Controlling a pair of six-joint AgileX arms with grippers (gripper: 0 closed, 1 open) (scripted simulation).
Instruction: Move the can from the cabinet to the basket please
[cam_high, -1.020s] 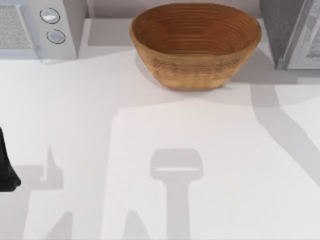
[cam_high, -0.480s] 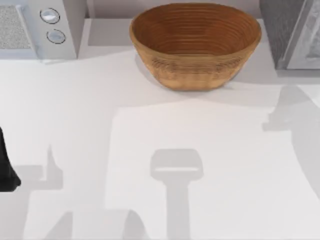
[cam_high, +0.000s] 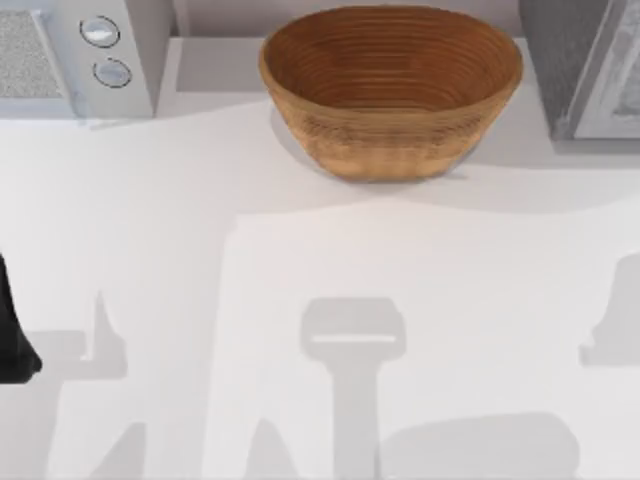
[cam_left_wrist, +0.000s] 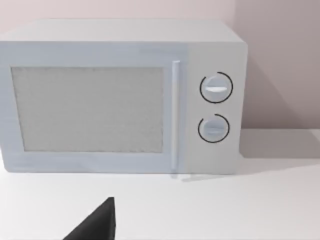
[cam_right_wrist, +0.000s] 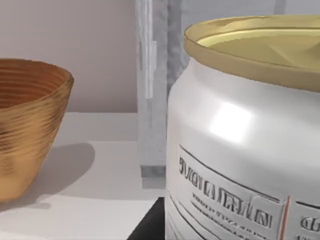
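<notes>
The can (cam_right_wrist: 240, 140), silver-white with a gold rim and fine print, stands upright very close in the right wrist view. A dark finger (cam_right_wrist: 150, 227) of my right gripper lies against its lower side, so the gripper is shut on it. The brown woven basket (cam_high: 390, 90) sits at the table's back centre with nothing showing inside it; its side also appears beside the can (cam_right_wrist: 25, 125). The dark grey cabinet (cam_high: 565, 60) stands at the back right, and its pale door edge (cam_right_wrist: 152, 100) rises behind the can. My left arm (cam_high: 14, 335) is parked at the left edge.
A light-grey appliance with two round knobs (cam_high: 105, 50) stands at the back left, and the left wrist view faces it (cam_left_wrist: 125, 100). Shadows of the arms lie across the white tabletop (cam_high: 300, 250), which is bare in front of the basket.
The right arm's shadow has slid from below the cabinet down toward the table's front right. Basket, appliance and left arm have not moved.
</notes>
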